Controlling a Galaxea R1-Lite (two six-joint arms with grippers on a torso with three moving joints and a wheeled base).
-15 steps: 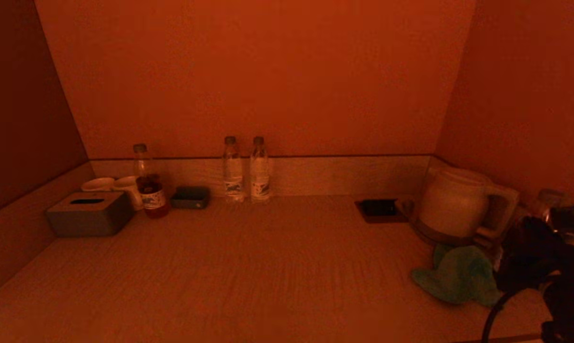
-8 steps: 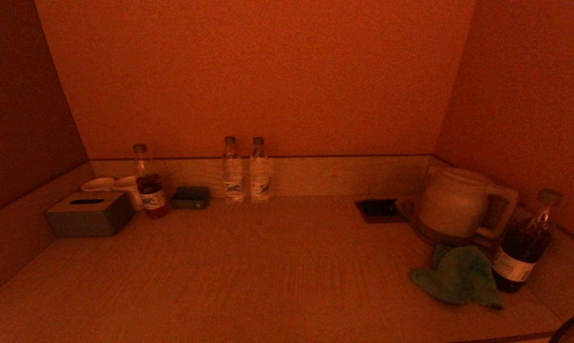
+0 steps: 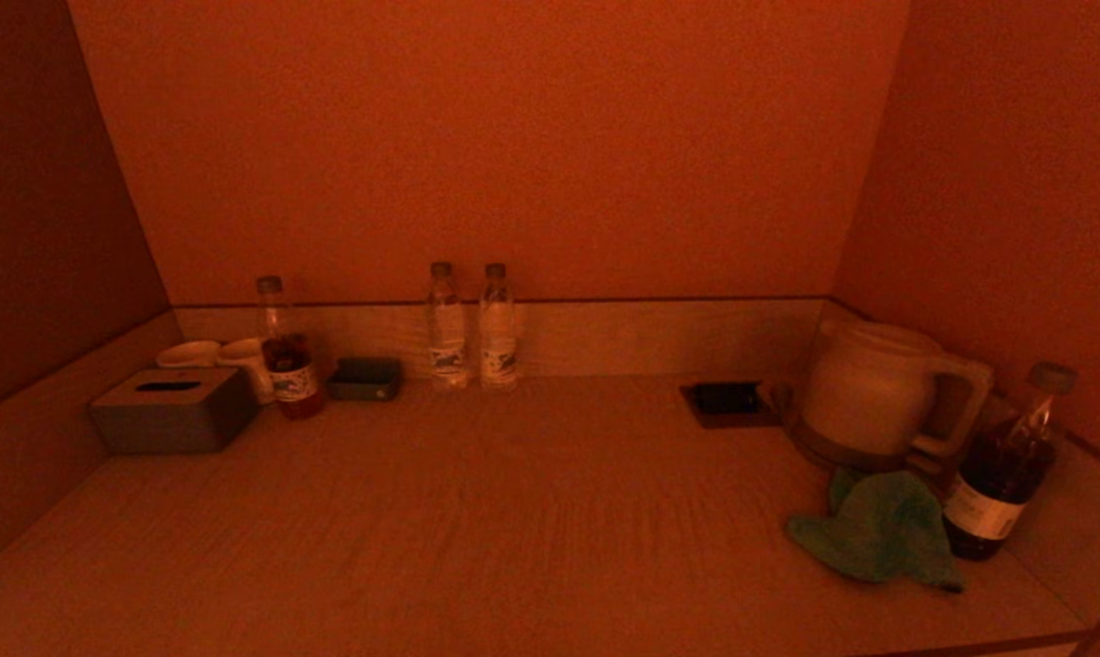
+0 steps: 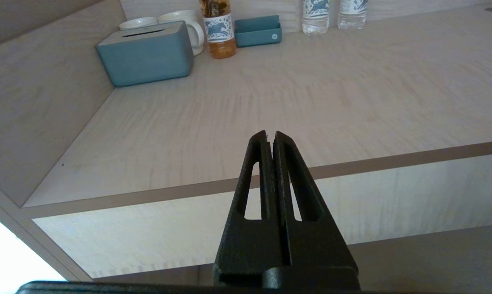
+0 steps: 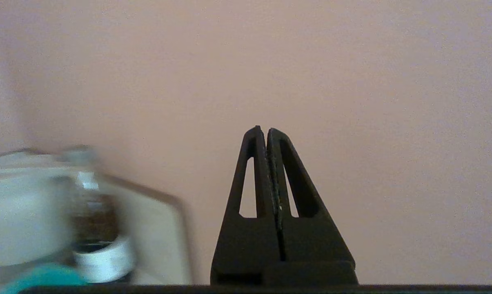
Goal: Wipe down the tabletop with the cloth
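Cloth [image 3: 878,538] is lying crumpled just in front of the kettle [image 3: 869,388], ungrasped; wiping is over. Right tool [image 5: 266,130] is pointing at the wall, pressed narrow and empty; left tool [image 4: 270,134], likewise narrow and empty, is hanging off the table [image 4: 270,102] edge, well apart from the kettle.

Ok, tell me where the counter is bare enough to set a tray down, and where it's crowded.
The wide middle and front of the tabletop is bare, from the tissue box across to the cloth. The back edge is free between the two water bottles and the dark pad. Crowded: the back left corner with cups, and the right, around the kettle and tea bottle.
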